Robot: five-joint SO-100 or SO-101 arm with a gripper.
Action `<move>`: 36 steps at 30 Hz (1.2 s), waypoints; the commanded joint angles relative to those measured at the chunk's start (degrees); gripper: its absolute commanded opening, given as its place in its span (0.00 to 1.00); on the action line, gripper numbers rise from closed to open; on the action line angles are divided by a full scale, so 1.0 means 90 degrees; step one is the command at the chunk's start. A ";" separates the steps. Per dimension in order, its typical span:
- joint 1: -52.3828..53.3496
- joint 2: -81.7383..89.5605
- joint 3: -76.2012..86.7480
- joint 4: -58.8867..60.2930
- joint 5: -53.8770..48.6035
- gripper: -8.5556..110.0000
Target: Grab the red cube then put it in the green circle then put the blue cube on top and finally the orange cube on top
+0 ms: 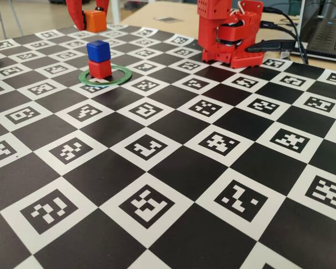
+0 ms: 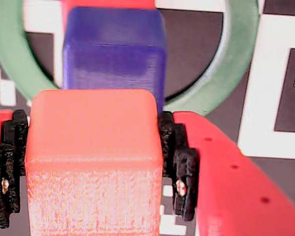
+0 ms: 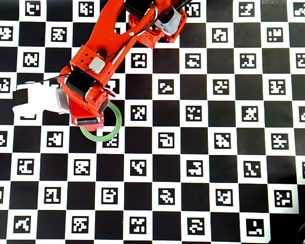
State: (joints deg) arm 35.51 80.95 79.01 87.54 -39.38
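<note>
Orange cube (image 2: 93, 157) fills the wrist view, clamped between end effector (image 1: 91, 21) fingers, held above the stack. Blue cube (image 1: 98, 50) sits on red cube (image 1: 100, 68) inside green circle (image 1: 106, 75), near the bench's far left corner.

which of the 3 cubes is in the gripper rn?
The orange cube, clamped in the gripper above the board. The blue cube sits on the red cube inside the green ring.
</note>
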 commanded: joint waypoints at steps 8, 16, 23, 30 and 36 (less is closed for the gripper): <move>0.0068 0.0156 -0.0156 -0.0078 0.0156 0.16; 0.0078 0.0205 -0.0049 -0.0107 0.0205 0.16; 0.0088 0.0254 0.0244 -0.0322 0.0215 0.16; 0.0107 0.0264 0.0459 -0.0459 0.0215 0.16; 0.0117 0.0273 0.0576 -0.0527 0.0273 0.16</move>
State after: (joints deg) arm 35.86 80.95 84.73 83.67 -37.53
